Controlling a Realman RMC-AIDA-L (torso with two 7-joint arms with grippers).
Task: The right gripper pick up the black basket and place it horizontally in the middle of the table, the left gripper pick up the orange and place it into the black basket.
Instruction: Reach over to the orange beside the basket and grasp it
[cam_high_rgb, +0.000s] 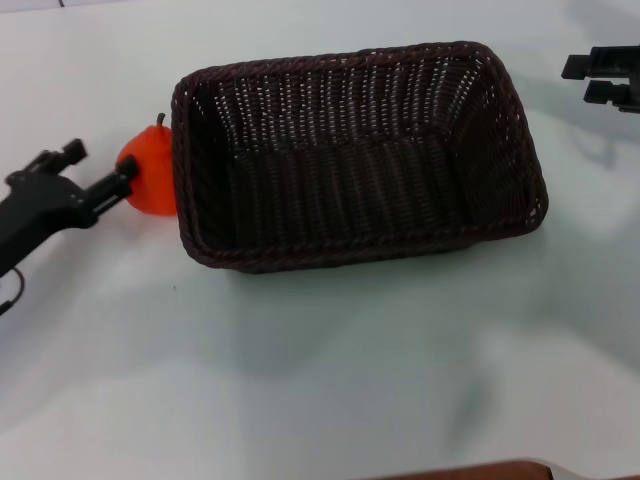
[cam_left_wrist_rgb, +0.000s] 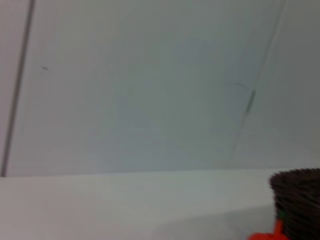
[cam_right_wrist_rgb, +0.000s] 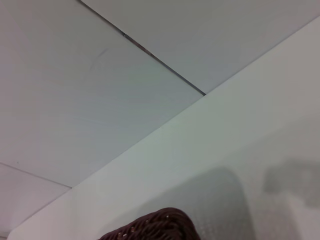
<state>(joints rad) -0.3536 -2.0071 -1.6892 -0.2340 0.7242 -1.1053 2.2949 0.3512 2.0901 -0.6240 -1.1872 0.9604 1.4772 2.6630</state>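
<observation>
The black basket (cam_high_rgb: 350, 150) lies lengthwise in the middle of the white table (cam_high_rgb: 320, 370), open side up and empty. The orange (cam_high_rgb: 150, 175) sits on the table against the basket's left end, outside it. My left gripper (cam_high_rgb: 102, 165) is open just left of the orange, with one fingertip (cam_high_rgb: 127, 176) touching the fruit's left side. My right gripper (cam_high_rgb: 575, 80) is open and empty at the far right, clear of the basket. The left wrist view shows a sliver of the orange (cam_left_wrist_rgb: 267, 235) beside the basket's corner (cam_left_wrist_rgb: 297, 200). The right wrist view shows a bit of the basket's rim (cam_right_wrist_rgb: 155, 227).
A brown edge (cam_high_rgb: 480, 470) shows at the table's near side. Bare white tabletop lies in front of the basket and on both sides of it.
</observation>
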